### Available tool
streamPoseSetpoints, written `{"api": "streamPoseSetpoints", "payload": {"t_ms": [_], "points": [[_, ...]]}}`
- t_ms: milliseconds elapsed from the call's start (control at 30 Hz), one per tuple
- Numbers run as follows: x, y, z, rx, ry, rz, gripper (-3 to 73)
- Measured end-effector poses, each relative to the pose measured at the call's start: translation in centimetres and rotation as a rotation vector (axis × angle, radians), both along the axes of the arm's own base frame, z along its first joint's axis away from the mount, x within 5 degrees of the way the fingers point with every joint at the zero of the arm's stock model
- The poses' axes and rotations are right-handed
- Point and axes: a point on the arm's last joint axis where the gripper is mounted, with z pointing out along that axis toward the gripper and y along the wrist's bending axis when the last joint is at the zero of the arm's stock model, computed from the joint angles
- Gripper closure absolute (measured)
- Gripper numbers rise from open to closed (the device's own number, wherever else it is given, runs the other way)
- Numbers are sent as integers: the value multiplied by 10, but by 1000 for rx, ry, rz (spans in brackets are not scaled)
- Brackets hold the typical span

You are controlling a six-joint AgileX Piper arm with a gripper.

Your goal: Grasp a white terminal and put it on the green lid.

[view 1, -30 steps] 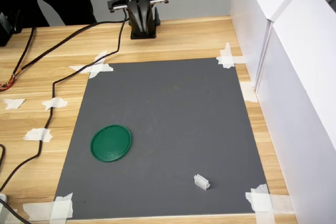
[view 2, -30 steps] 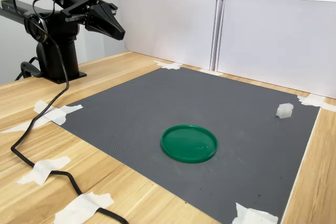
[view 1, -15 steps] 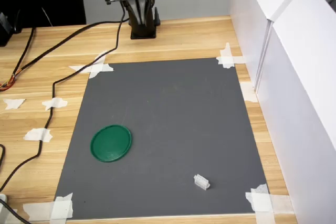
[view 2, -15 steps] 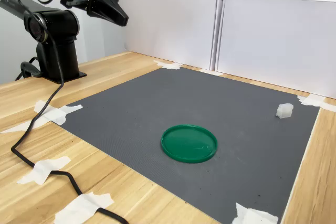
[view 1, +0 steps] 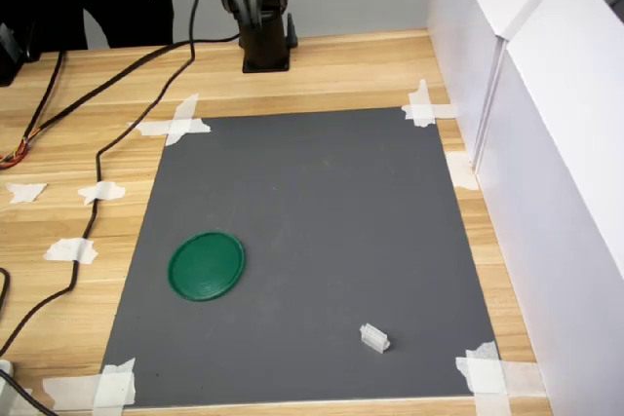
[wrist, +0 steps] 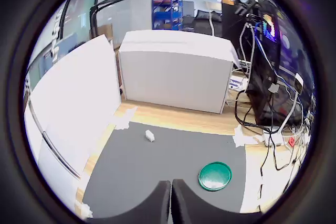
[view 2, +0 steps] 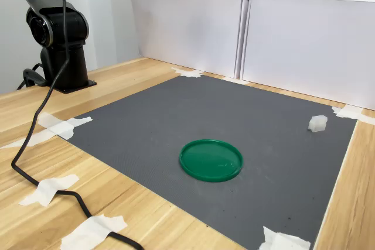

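In the first exterior view, a black cable (view 1: pixel 102 148) trails across the wooden worktop (view 1: pixel 331 70) past white tape strips (view 1: pixel 174 124) holding the corners of a dark grey mat (view 1: pixel 322 211). The arm's black base (view 1: pixel 263 31) stands at the worktop's far edge. The green lid (view 1: pixel 206 265) lies flat near the mat's left edge in the first exterior view, empty. The white terminal (view 1: pixel 374 338) rests well apart from it, near the mat's front right corner. White panels (view 1: pixel 546 143) wall the worktop's right edge. In the wrist view the gripper (wrist: pixel 171 203) has its jaws apparently pressed together, holding nothing, high above the mat.
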Motion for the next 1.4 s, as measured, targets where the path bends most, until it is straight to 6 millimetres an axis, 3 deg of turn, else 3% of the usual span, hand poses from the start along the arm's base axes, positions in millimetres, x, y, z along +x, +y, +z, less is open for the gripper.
{"api": "streamPoseSetpoints", "payload": {"t_ms": [233, 400, 500, 733, 867, 1233, 1400], "points": [[37, 7, 6, -202, 152, 181, 704], [67, 14, 4, -258, 275, 304, 625], [88, 16, 4, -294, 316, 353, 519], [136, 16, 8, -420, 319, 412, 194], [156, 20, 7, -440, 353, 445, 90], [204, 75, -8, -510, 434, 592, 74], [229, 88, -11, -503, 403, 583, 74]]}}
